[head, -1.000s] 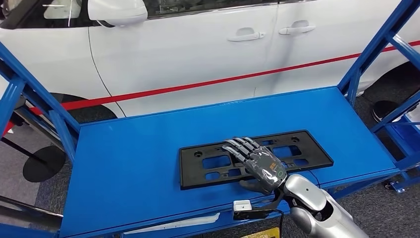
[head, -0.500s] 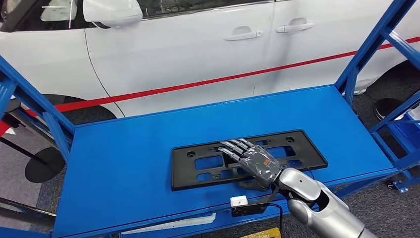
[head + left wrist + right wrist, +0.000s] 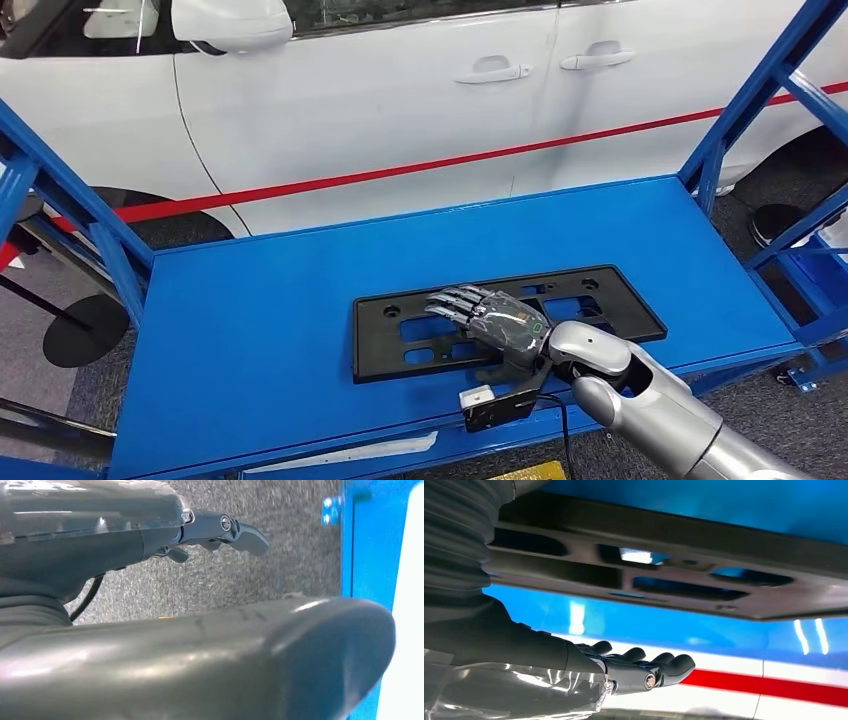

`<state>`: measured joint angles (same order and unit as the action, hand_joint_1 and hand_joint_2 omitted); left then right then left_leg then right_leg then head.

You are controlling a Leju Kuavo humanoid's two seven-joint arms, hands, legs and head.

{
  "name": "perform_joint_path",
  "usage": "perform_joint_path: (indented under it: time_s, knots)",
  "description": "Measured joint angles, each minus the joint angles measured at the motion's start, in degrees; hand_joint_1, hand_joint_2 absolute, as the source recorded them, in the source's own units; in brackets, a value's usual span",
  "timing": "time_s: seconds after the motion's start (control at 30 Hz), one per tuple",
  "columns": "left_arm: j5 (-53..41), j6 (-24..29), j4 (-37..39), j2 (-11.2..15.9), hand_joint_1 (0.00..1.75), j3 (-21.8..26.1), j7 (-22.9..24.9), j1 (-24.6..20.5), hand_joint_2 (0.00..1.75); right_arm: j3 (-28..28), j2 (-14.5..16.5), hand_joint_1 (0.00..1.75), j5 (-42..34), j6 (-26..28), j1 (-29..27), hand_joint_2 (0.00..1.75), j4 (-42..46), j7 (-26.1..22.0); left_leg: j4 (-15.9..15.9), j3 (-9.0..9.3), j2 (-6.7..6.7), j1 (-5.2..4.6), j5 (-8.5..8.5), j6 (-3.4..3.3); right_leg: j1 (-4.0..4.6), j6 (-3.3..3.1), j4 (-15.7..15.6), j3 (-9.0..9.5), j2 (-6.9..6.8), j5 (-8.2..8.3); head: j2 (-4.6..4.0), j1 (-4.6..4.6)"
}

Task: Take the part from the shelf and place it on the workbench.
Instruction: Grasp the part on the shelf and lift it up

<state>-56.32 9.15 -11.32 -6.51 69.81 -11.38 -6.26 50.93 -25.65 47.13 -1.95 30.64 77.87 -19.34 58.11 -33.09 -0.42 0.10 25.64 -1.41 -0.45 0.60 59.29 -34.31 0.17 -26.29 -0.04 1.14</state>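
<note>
My right robot hand (image 3: 490, 318) hovers fingers spread, holding nothing, over the black plate (image 3: 600, 305), whose long axis runs crosswise beneath it.

Part (image 3: 610, 305): you're looking at matt black plastic, moulded, with cut-out slots and a faint sheen along its edges.
Counter (image 3: 280, 320): painted metal in blue, smooth, glossy enough to throw soft reflections in the right wrist view.
Frame posts (image 3: 760, 85): the same blue painted metal, smooth.
Right robot hand (image 3: 495, 325): dark grey fingers, hard and smooth; its back sits under a clear, shiny, crinkled plastic film.
Right arm (image 3: 650, 400): silver, with a satin metallic finish.
Left robot hand (image 3: 220, 530): you see smooth dark grey plastic with a dull shine.
Floor (image 3: 280, 575): rough, speckled grey carpet.
Car (image 3: 400, 100): glossy white paintwork, a red barrier belt stretched in front of it.
</note>
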Motion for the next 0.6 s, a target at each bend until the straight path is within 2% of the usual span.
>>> perform_joint_path:
  time_s: [0.07, 0.13, 0.17, 0.2, 0.23, 0.3, 0.33, 0.37, 0.4, 0.5, 0.53, 0.6]
  knots:
    - [0.1, -0.1, 0.0, 0.1, 0.00, 0.2, -0.3, -0.1, 0.00, 0.9, 0.2, 0.00, -0.9, -0.3, 1.0, 1.75, -1.2, -0.3, -0.6, 0.23, 0.05, 0.22, -0.39, -0.51, -0.14, 0.44, 3.8, -1.69, -0.02, -2.38, 0.00, -0.05]
    - [0.3, -0.1, 0.0, 0.2, 0.00, 0.3, -0.6, -0.2, 0.00, 1.7, 0.3, 0.00, -1.5, -0.5, 1.5, 1.75, -2.3, -0.5, -0.6, 0.20, 0.06, 0.10, -0.42, -0.71, -0.30, 0.77, 10.7, -5.03, -0.03, -5.66, 0.00, -0.07]
    - [0.4, -0.2, 0.0, 0.2, 0.00, 0.3, -0.7, -0.2, 0.00, 2.1, 0.4, 0.00, -1.9, -0.8, 1.5, 1.75, -2.9, -0.5, -0.6, 0.19, 0.05, 0.06, -0.40, -0.73, -0.37, 0.90, 13.5, -6.46, -0.04, -6.48, 0.00, -0.07]
    - [0.5, -0.2, 0.0, 0.2, 0.00, 0.4, -1.0, -0.2, 0.00, 2.5, 0.4, 0.00, -2.3, -1.1, 1.5, 1.75, -3.5, -0.5, -0.5, 0.20, 0.04, 0.06, -0.36, -0.72, -0.43, 0.98, 14.6, -7.07, -0.06, -6.22, 0.00, -0.07]
    - [0.6, -0.2, 0.0, 0.3, 0.00, 0.5, -1.2, -0.2, 0.00, 2.9, 0.5, 0.00, -2.6, -1.4, 1.6, 1.75, -4.2, -0.4, -0.4, 0.23, 0.01, 0.07, -0.30, -0.66, -0.50, 1.01, 13.5, -6.66, -0.08, -4.96, 0.00, -0.07]
    - [0.9, -0.2, 0.0, 0.3, 0.00, 0.7, -1.5, -0.3, 0.00, 3.5, 0.7, 0.00, -3.1, -2.2, 2.1, 1.75, -5.5, -0.4, -0.2, 0.28, -0.03, 0.06, -0.08, -0.33, -0.65, 0.89, 6.6, -3.40, -0.13, -1.18, 0.00, -0.08]
    - [1.0, -0.2, 0.0, 0.4, 0.00, 0.8, -1.7, -0.3, 0.00, 3.9, 0.9, 0.00, -3.4, -2.7, 2.7, 1.75, -6.2, -0.4, 0.1, 0.21, -0.03, -0.03, 0.09, -0.07, -0.58, 0.72, 3.3, -1.82, -0.11, 0.05, 0.00, -0.08]
    - [1.2, -0.3, 0.0, 0.5, 0.00, 1.0, -2.0, -0.4, 0.00, 4.3, 1.0, 0.00, -3.7, -3.4, 3.3, 1.75, -6.9, -0.5, 0.2, 0.12, -0.02, -0.13, 0.21, 0.20, -0.51, 0.52, 1.0, -0.81, -0.07, 0.64, 0.00, -0.05]
    - [1.3, -0.3, 0.0, 0.7, 0.00, 1.0, -2.3, -0.5, 0.00, 4.7, 1.1, 0.00, -4.0, -4.0, 3.9, 1.75, -7.6, -0.6, 0.3, 0.04, 0.00, -0.22, 0.28, 0.48, -0.38, 0.27, 0.1, -0.44, -0.02, 0.58, 0.00, -0.02]
    - [1.9, -0.5, 0.0, 1.2, 0.00, 1.2, -3.0, -0.7, 0.00, 6.0, 1.4, 0.01, -5.6, -5.4, 5.9, 1.75, -9.2, -1.3, 0.4, 0.02, 0.04, -0.11, 0.56, 1.39, -0.30, -0.73, -0.4, -0.31, 0.06, 0.79, 0.00, 0.04]
    - [2.0, -0.5, 0.0, 1.3, 0.00, 1.3, -3.3, -0.7, 0.00, 6.6, 1.5, 0.14, -6.2, -5.7, 6.6, 1.75, -9.7, -1.5, 1.5, -0.42, 0.05, -0.02, 1.38, 1.68, -0.36, -1.09, -0.6, -0.23, 0.02, 0.91, 0.00, 0.06]
    - [2.2, -0.6, 0.0, 1.5, 0.00, 1.5, -3.6, -0.8, 0.00, 7.6, 1.8, 0.93, -7.1, -5.9, 7.7, 1.75, -10.5, -1.6, 7.1, -2.86, 0.08, 0.11, 4.56, 2.11, -0.35, -1.60, -0.8, -0.13, -0.12, 1.01, 0.00, 0.10]
